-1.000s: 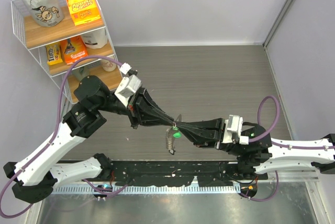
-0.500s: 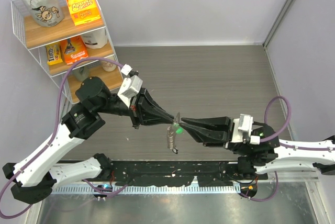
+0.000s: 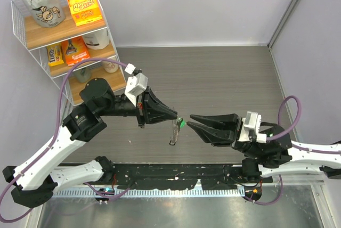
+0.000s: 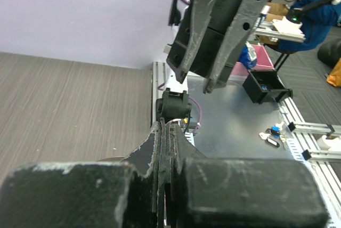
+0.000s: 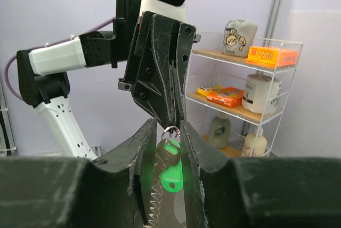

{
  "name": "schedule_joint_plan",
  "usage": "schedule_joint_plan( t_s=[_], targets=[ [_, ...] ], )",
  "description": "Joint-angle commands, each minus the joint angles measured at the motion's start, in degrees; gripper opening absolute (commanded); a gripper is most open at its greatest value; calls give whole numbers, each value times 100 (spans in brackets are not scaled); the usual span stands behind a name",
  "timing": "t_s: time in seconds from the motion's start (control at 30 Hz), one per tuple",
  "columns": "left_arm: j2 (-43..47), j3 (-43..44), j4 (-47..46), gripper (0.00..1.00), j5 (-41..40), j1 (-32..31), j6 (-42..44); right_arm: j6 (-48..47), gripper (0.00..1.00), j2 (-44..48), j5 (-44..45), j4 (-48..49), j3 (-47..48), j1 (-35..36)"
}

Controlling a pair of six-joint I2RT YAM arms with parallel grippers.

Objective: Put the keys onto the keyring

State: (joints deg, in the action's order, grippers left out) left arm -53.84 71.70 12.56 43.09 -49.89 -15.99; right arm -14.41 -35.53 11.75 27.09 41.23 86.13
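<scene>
Keyring (image 3: 173,133) hangs clamped in left tool (image 3: 175,116); right tool (image 3: 189,120), fingers apart beside it, should pinch key (image 3: 181,124) squarely.

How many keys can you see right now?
More than 1: a small bunch lies on the metal table, and a green-headed key hangs with the keyring from the shut left gripper, just off the open right gripper. More may be hidden behind it.

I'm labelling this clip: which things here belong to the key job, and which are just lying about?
Job: keyring, green key, left gripper holding the keyring, open right gripper.
Lying about: wire shelf, orange box, grey bag.
</scene>
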Motion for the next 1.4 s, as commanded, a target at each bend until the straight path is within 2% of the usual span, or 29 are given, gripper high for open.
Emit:
schedule_joint_plan(
  t_s=[0.0,0.2,0.6,0.97,1.37],
  targets=[
    [120,81,203,0,-678,-3,96,193,33,-86,538,-967,578,1],
    [137,72,511,0,-1347,-3,35,378,36,-112,881,-1548,921,1],
    [243,37,546,0,-1716,-3,-159,1098,40,-991,1514,-2278,1791,1],
    [348,-33,476,0,-1743,-3,-238,1257,35,-1149,1831,-2296,1897,1],
    [383,-60,388,0,-1655,-3,-291,1274,35,-1246,1892,-2164,1915,-43]
  ],
)
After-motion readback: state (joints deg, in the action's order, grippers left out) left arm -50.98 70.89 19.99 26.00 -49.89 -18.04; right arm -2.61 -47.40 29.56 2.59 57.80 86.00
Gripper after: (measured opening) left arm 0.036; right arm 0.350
